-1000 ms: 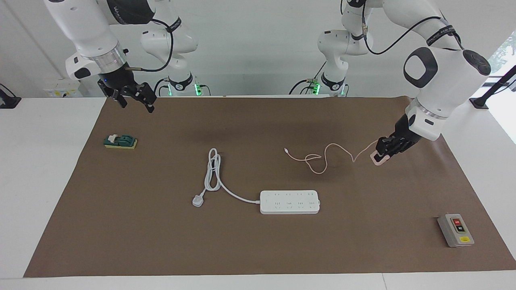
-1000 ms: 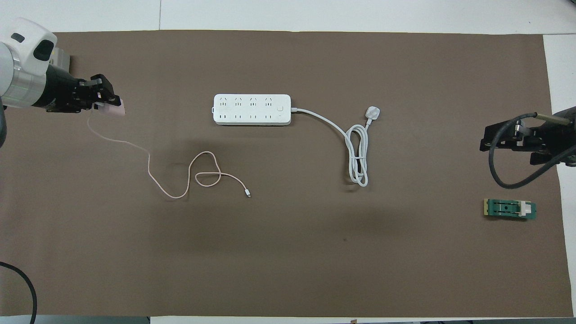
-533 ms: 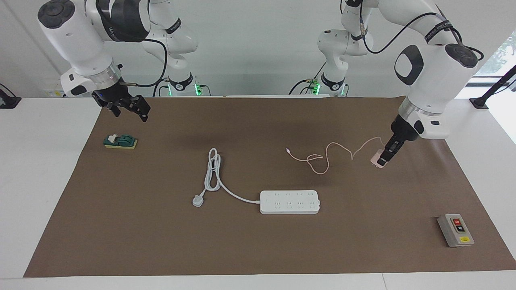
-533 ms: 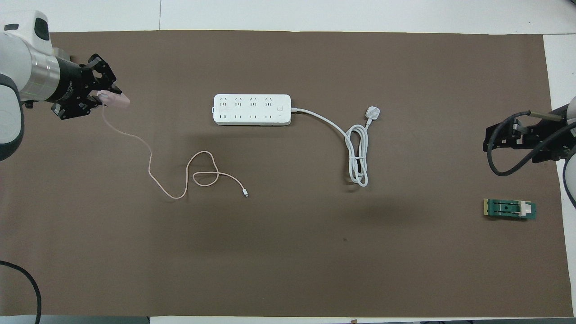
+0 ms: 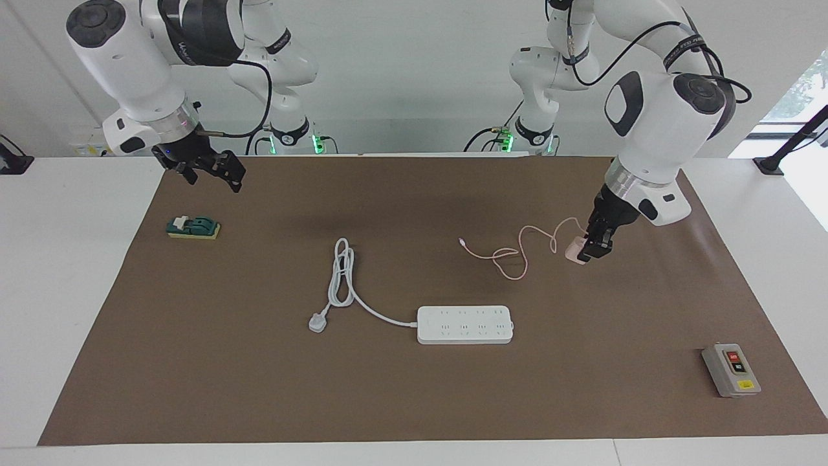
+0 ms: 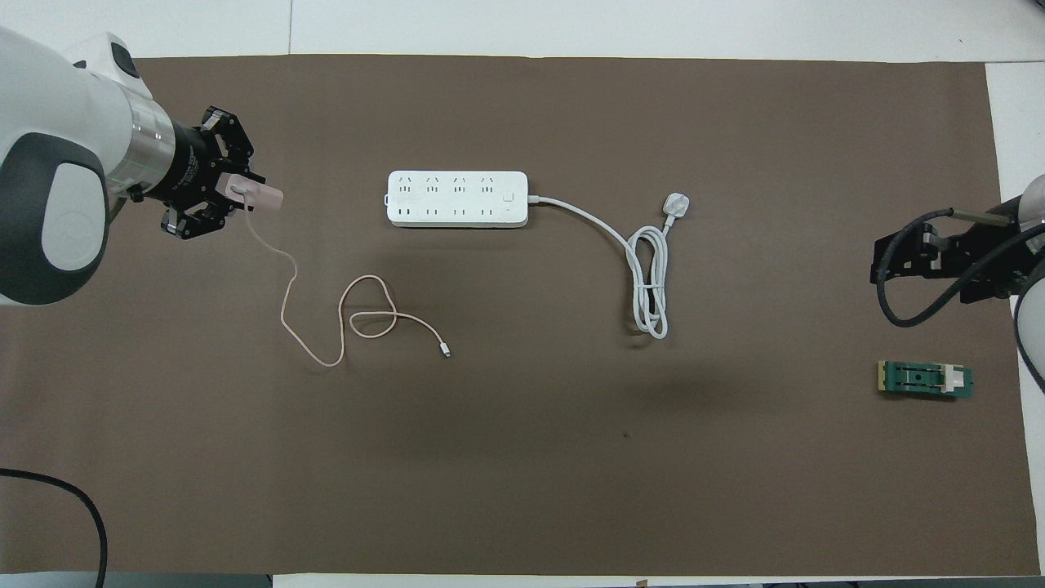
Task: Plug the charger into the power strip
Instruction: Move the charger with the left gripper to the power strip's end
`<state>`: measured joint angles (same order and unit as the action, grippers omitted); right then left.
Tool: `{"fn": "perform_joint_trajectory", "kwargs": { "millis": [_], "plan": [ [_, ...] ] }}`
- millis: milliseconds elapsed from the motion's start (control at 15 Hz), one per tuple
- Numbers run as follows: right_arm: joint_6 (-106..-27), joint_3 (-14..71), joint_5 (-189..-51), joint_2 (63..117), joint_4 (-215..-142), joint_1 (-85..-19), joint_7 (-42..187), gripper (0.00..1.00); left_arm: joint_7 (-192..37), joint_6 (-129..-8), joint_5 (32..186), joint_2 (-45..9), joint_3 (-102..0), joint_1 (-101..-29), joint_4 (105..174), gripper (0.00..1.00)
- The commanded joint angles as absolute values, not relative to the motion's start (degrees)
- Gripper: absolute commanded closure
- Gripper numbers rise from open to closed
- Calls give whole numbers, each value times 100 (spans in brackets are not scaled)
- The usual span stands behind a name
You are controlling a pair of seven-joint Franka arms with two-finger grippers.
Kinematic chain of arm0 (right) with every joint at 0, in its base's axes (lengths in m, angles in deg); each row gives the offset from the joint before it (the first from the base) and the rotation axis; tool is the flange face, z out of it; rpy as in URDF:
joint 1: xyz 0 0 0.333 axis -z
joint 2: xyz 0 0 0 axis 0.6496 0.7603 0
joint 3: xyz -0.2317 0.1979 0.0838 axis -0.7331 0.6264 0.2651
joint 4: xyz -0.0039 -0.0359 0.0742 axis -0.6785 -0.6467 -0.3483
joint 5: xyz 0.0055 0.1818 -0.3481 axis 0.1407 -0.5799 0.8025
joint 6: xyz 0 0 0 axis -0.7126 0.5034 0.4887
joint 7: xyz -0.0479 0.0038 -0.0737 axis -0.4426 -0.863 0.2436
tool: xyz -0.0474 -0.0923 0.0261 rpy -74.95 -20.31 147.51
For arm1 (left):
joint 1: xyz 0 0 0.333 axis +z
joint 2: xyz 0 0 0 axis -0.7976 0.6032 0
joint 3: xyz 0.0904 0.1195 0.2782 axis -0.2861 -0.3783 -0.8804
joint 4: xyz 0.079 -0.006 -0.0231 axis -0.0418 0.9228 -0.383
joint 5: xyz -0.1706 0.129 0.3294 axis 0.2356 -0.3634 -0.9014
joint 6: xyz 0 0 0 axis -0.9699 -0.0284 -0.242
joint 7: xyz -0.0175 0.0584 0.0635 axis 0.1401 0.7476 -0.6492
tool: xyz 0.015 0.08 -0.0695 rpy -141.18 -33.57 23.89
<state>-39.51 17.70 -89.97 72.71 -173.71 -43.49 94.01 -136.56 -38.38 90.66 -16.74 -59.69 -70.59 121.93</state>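
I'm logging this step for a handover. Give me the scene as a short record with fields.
charger: pale pink cube, held off the mat, cable trailing on it
left gripper: jaws shut on charger
right gripper: open, waiting over mat edge
power strip: flat on mat, sockets up, nothing plugged in
step: charger not yet at strip

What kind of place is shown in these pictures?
Probably a robotics lab test bench: two Franka arms stand at a white table covered by a brown mat, with electrical test items laid out, a power strip and a grey button box.
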Motion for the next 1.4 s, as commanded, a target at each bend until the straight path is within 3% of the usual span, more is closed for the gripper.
{"fn": "perform_joint_trajectory", "kwargs": {
  "millis": [0, 200, 467, 800, 1067, 1333],
  "plan": [
    [-3914, 1722, -8903, 7190, -17401, -4228, 9372, 0, -14442, -3233, 8887, -919, -6061, -7259, 11196, 100],
    [-3914, 1749, -8929, 7190, -17419, -4086, 9389, 0, -15111, -2855, 8738, -48, -6114, -7461, 10053, 100],
    [-3984, 1766, -8974, 7199, -17410, -3903, 9381, 0, -16034, -2862, 8764, 850, -6578, -7987, 9462, 100],
    [-4046, 1740, -8894, 7225, -17384, -3849, 8532, 0, -16869, -3038, 8790, 1211, -6632, -8155, 9330, 100],
    [-4160, 1722, -8912, 7234, -17375, -3779, 8018, 0, -16941, -3038, 8790, 1159, -6606, -8322, 9399, 100],
    [-4212, 1722, -8956, 7234, -17366, -3779, 8036, 0, -17099, -3362, 8799, 984, -6606, -8524, 9925, 100]
  ]
}}
